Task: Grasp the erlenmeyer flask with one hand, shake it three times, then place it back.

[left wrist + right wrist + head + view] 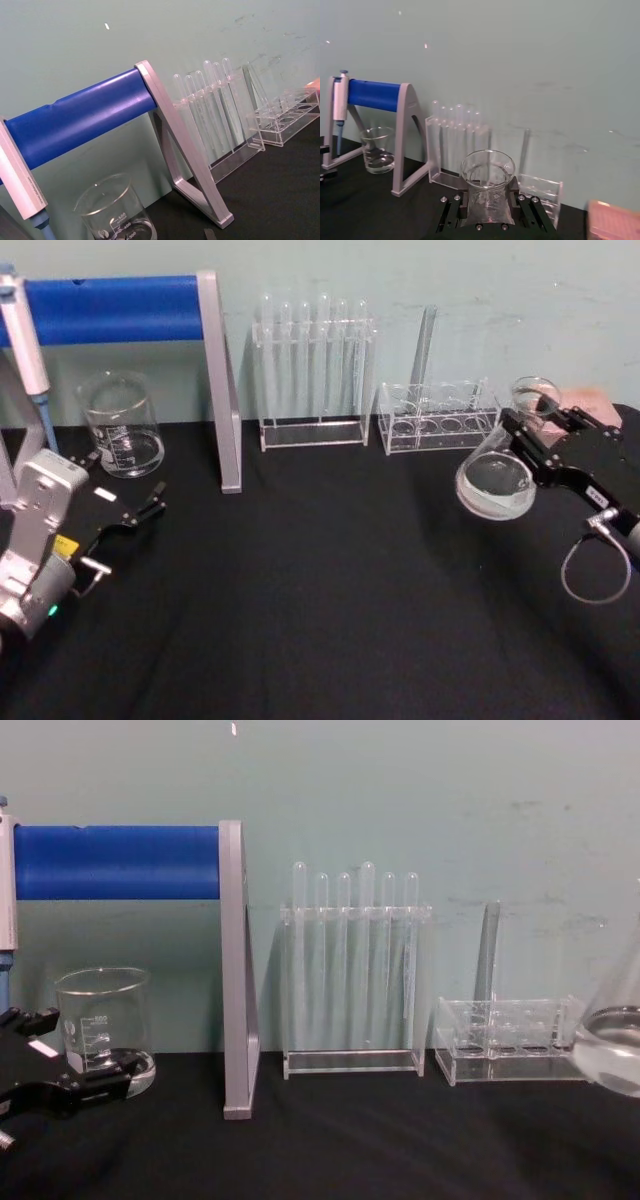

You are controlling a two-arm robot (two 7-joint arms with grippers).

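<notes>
The clear glass conical erlenmeyer flask [497, 476] hangs tilted at three o'clock, its neck clamped between the black right gripper's [522, 445] jaws. The black left gripper [128, 488] hovers at eight o'clock above the black table [330, 590], jaws spread wide, near a cylindrical glass beaker [120, 425].

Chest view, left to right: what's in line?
beaker → stand leg → tall tube rack → low rack → flask at the right edge. The left tool overlaps the beaker, so it is left out.
</notes>
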